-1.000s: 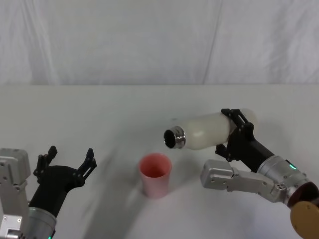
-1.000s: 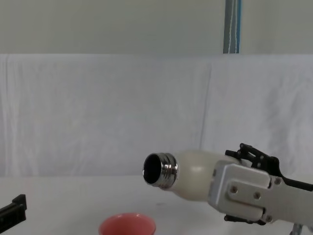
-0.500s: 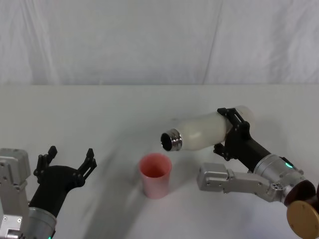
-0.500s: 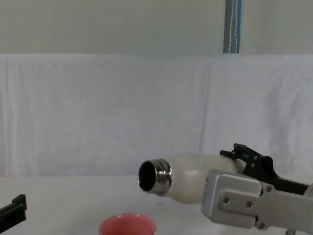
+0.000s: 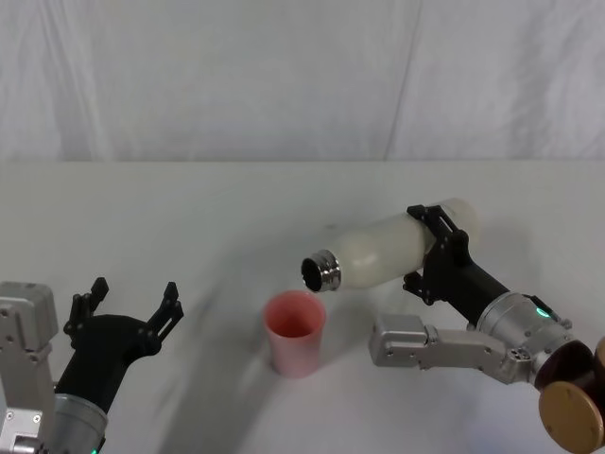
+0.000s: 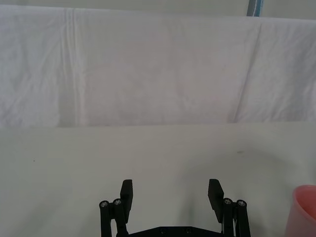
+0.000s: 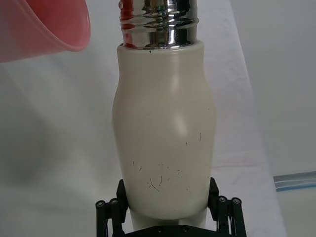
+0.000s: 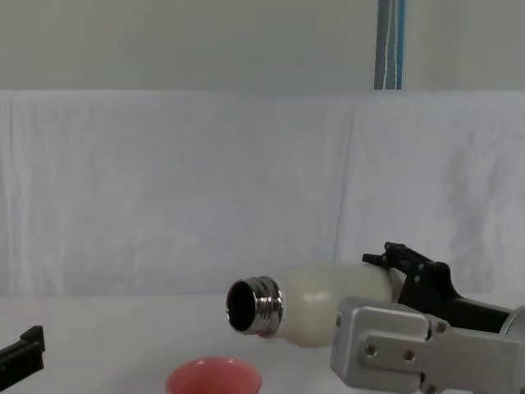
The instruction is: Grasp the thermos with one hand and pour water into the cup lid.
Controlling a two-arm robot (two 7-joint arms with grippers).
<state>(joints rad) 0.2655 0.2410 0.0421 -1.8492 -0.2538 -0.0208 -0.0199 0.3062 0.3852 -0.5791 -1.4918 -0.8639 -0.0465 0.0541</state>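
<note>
The right pincer (image 5: 444, 248) is clamped around the lower body of the thermos (image 5: 392, 252), its black fingers (image 7: 112, 210) pressed against both sides of the cream-white shell near the base. It holds the thermos above the worktop (image 5: 189, 218), tipped close to level with the steel neck (image 5: 319, 272) pointing toward the robot's left and angled slightly down. The open mouth hangs just above and a little to the right of the cup lid (image 5: 294, 332), not touching its rim; I cannot tell whether any water is running out. The pink cup lid stands upright on the worktop between the two arms, and the chest view shows its rim (image 8: 213, 375) below the thermos mouth (image 8: 244, 304). The left pincer (image 5: 128, 305) hovers low over the worktop on the robot's left, well apart from the cup lid, its fingers (image 6: 127, 193) spread wide with nothing between them, touching nothing.
</note>
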